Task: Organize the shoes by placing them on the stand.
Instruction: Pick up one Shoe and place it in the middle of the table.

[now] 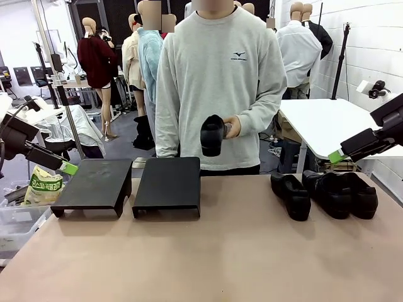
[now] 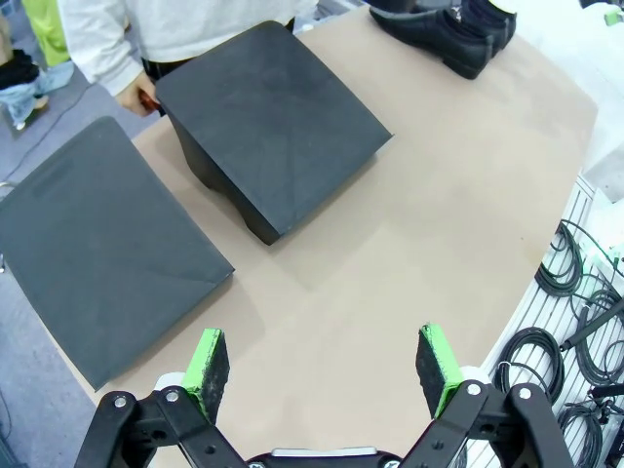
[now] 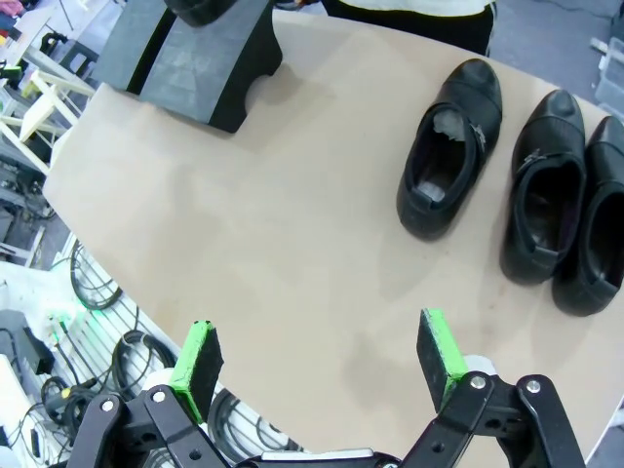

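Observation:
Three black shoes lie on the table at the right. In the right wrist view they are side by side. A person holds another black shoe in one hand above the right stand. The left stand is bare. My left gripper hangs open off the table's left side, above the stands, its jaws wide with nothing between them. My right gripper hovers open above the shoes, fingers apart.
The tan table has wide free room in front of the stands. Cables lie on the floor past its edge. A white table stands at the back right, and a bag sits by the left edge.

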Motion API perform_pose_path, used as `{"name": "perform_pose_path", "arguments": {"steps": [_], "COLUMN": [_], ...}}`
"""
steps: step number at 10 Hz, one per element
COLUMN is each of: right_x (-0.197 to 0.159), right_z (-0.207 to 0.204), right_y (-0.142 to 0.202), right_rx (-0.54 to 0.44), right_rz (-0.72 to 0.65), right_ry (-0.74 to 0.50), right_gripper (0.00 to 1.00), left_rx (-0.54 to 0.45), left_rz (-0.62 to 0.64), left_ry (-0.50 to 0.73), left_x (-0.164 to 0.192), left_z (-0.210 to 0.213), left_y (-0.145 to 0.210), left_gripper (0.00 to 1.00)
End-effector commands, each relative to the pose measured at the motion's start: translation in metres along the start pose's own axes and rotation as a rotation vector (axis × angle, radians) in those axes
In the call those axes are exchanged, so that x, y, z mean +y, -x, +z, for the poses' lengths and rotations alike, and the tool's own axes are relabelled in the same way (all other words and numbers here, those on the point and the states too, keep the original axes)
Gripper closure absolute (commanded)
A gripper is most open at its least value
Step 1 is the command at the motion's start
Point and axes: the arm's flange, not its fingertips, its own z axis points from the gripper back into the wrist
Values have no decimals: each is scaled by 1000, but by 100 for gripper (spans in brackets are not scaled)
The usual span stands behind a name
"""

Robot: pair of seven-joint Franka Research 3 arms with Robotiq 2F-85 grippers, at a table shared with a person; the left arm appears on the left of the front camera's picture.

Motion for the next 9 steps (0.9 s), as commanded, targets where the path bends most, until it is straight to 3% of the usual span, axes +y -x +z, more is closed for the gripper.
{"name": "perform_pose_path", "arguments": {"steps": [1, 9], "right_x": [-3, -3], "right_z": [-3, -3], "right_y": [0, 0], "right_rx": [-2, -2], "right_rz": [10, 10], "right_ry": [-22, -22], "right_gripper": [0, 0], "left_rx": [-6, -6], "left_rz": [-14, -14], "left_ry": [14, 14], "left_x": [3, 3], "left_z": [0, 0], "left_y": [2, 2], "left_gripper": [0, 0]}}
